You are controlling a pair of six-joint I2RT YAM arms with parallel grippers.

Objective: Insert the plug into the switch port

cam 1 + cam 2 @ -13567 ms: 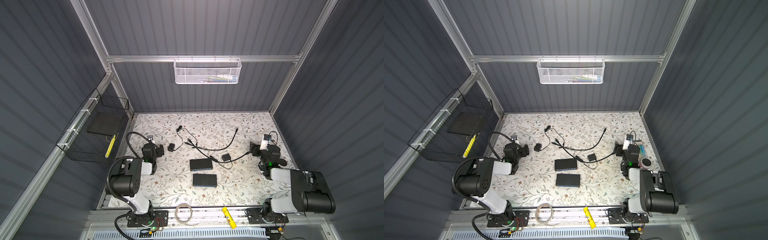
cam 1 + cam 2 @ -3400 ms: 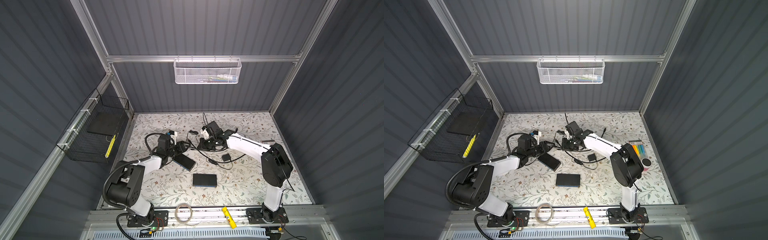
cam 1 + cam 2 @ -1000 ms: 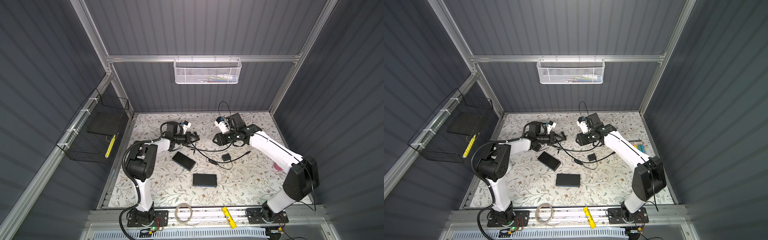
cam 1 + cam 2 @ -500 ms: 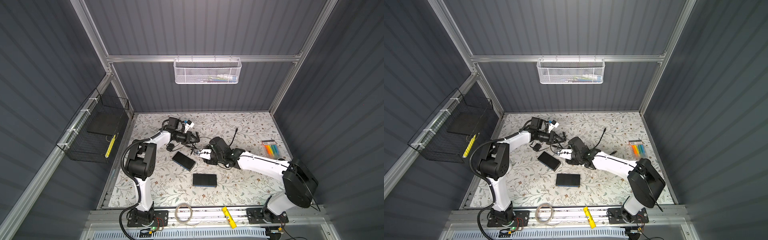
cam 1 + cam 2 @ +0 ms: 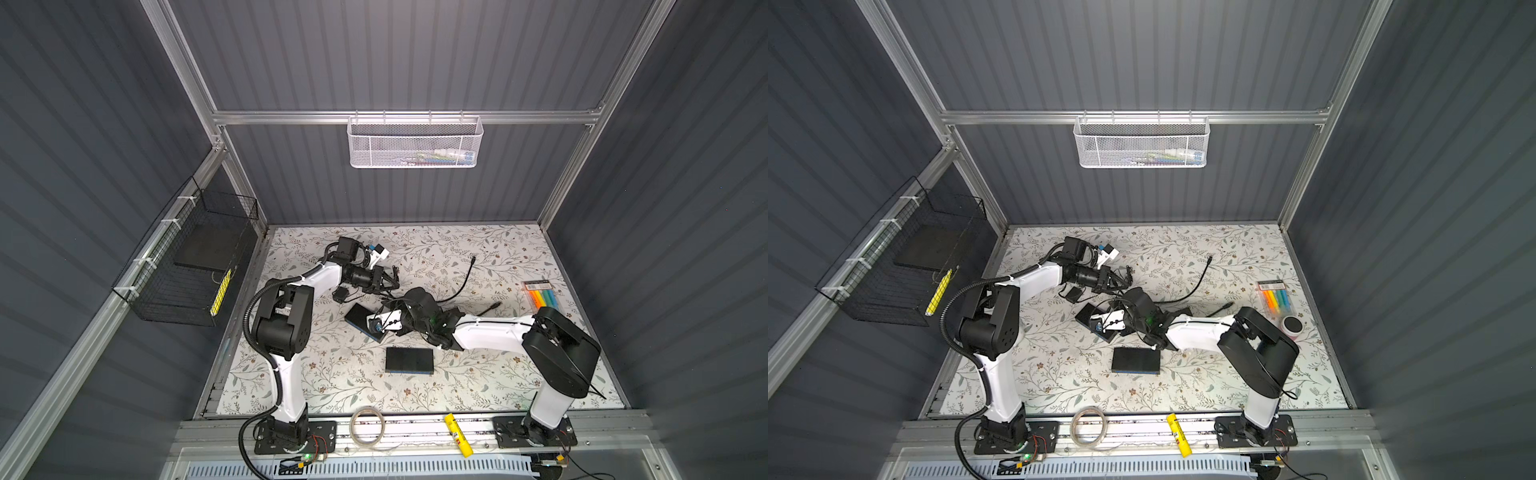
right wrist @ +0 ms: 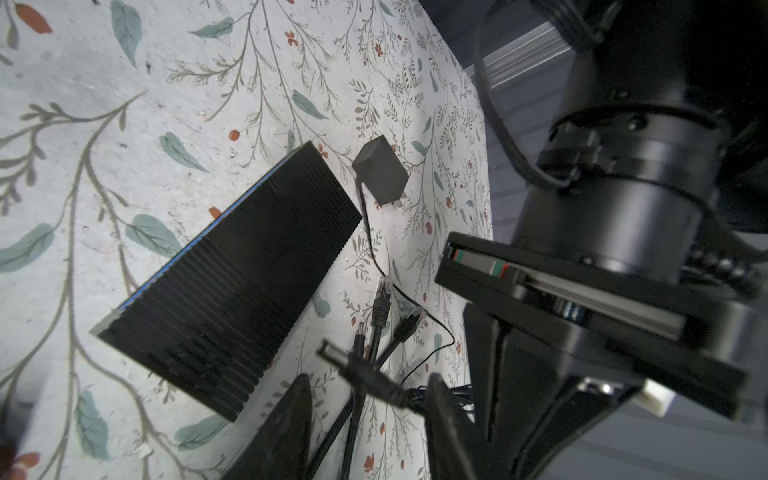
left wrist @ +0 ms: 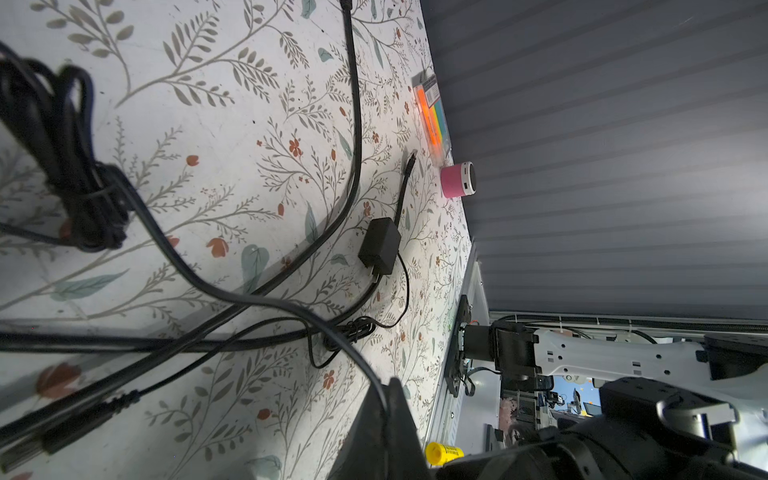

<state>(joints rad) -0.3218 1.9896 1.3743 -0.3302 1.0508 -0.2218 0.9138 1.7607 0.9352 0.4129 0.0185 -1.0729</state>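
plug (image 6: pixel 345 361) looks light, rigid, on floppy cable (image 7: pixel 232 297); pinch its moulded body. left gripper (image 7: pixel 390 399) clamped on cable, right gripper (image 6: pixel 369 379) jaws half-apart straddling plug.

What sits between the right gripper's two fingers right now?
A black barrel plug on its cable, tip toward the switch; the right wrist view shows it, fingers standing apart.
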